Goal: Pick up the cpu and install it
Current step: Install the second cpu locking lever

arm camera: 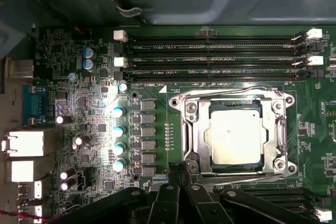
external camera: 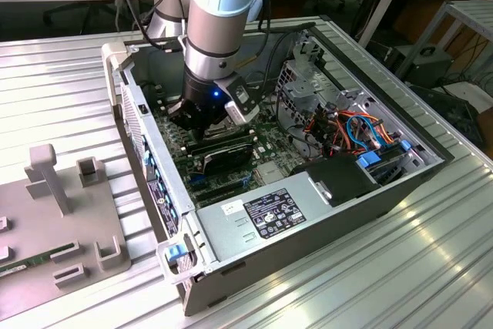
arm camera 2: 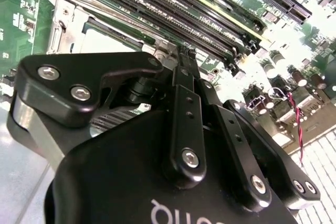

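The cpu, a small square chip with a dull silver top, lies flat inside the metal-framed socket on the green motherboard. It appears in the second wrist view as a pale square beyond the fingertips. My gripper hangs low over the board beside one edge of the socket, its black fingers drawn together with nothing between them. In the exterior view the gripper reaches down into the open computer case.
Long black memory slots run beside the socket. A power supply and a bundle of coloured cables fill the case toward the exterior view's right. A grey fixture holding a green memory stick sits outside the case.
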Robot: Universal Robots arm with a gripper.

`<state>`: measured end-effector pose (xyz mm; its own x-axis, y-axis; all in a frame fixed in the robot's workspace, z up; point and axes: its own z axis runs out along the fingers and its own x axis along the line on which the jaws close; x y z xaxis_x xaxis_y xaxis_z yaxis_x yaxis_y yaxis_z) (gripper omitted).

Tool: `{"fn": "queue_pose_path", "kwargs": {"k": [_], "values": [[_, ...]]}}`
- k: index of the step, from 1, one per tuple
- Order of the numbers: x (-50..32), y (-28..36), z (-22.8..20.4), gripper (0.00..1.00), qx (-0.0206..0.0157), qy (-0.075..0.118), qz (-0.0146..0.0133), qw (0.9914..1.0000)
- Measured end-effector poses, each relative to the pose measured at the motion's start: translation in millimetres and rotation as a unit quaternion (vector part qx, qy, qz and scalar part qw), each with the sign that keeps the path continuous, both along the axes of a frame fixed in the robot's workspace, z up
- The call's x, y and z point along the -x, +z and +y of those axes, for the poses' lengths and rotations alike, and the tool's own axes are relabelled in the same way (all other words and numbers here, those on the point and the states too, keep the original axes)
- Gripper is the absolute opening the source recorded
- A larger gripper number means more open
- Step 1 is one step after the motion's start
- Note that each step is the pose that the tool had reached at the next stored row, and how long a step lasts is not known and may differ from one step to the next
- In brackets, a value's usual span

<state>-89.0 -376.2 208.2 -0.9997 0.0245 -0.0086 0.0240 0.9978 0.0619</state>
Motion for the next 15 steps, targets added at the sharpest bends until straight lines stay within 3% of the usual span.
{"fn": "queue_pose_path", "kwargs": {"k": [4,10,15], "values": [[0.0,8.2,0.0,0.11,0.0,0.0,0.0,1.0],[-0.9,9.8,0.0,0.11,0.0001,0.0,0.0001,1.0],[-25.5,9.8,0.0,0.11,0.0,0.0,0.0,1.0]]}}
